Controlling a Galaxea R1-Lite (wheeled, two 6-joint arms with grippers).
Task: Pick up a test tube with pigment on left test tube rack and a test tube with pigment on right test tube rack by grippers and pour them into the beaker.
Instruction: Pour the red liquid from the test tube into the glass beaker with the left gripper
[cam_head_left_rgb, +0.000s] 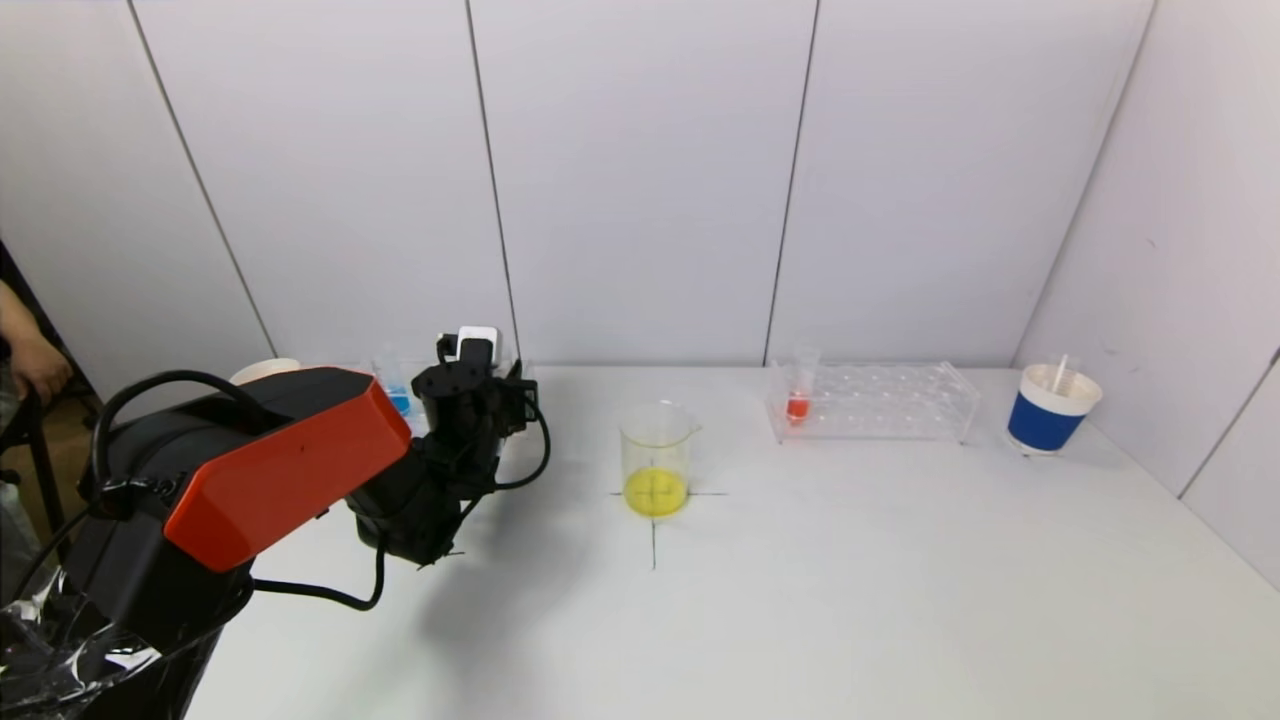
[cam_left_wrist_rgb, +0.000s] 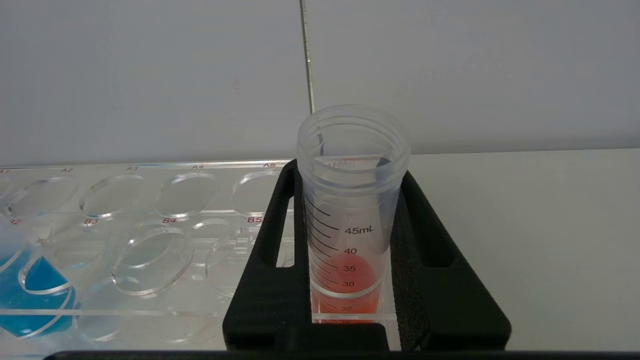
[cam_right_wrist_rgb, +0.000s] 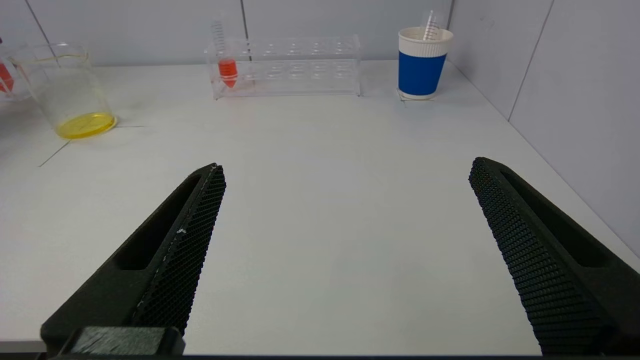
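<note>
test tube with red pigment (cam_left_wrist_rgb: 350, 220), upright in the end hole of the left test tube rack (cam_left_wrist_rgb: 150, 220), its open threaded mouth above the rack top and its graduated wall facing the wrist camera; the red liquid fills only the lower part. left tool (cam_left_wrist_rgb: 350, 200) clenched on this tube, one black finger pressed against each side of it. a second tube holding blue pigment (cam_left_wrist_rgb: 30, 290) stands in the same rack, several holes away from the gripped one.

in the head view the left tool (cam_head_left_rgb: 470, 385) sits at the far left of the worktop (cam_head_left_rgb: 800, 600), its arm reaching in from the near left corner and hiding most of the left rack. beaker (cam_head_left_rgb: 657, 458) standing near the middle of the worktop on a drawn cross, with a shallow layer of yellow liquid at its bottom. right test tube rack (cam_head_left_rgb: 880, 400) farther right near the back wall, carrying one tube of red pigment (cam_head_left_rgb: 799, 395) at the end nearer the beaker. blue-and-white paper cup (cam_head_left_rgb: 1050, 410) beyond that rack, near the right wall, with a thin rod leaning in it.

right tool (cam_right_wrist_rgb: 345, 225) released, fingers spread wide, over bare worktop at the near side, well apart from the right rack.
</note>
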